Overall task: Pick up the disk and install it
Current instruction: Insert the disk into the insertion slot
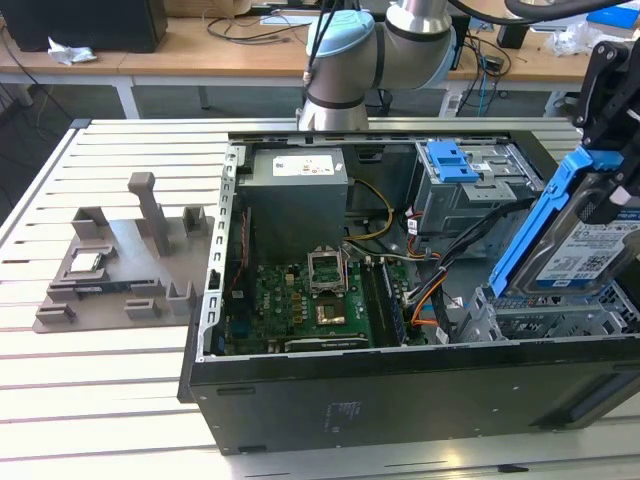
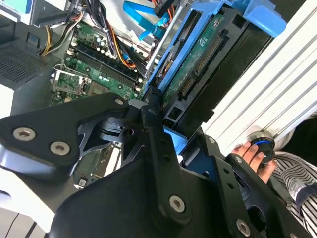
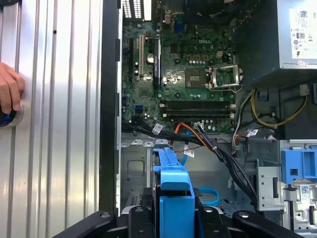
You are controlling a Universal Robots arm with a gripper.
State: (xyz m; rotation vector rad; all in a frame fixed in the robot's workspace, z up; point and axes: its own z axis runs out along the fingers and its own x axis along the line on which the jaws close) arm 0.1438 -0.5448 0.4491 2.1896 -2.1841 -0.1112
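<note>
Black claw (image 3: 173, 218), pinching between its fingers the silvery flat hard drive in its bright blue plastic carrier (image 1: 600, 240). We judge the steep tilt suits the corner bay at the exterior view's right of the open black computer case (image 1: 400, 400), above which it hangs. White label (image 1: 580, 270): print illegible to us.

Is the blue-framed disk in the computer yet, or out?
Out. The gripper holds the disk tilted above the open computer case, not slotted in.
</note>
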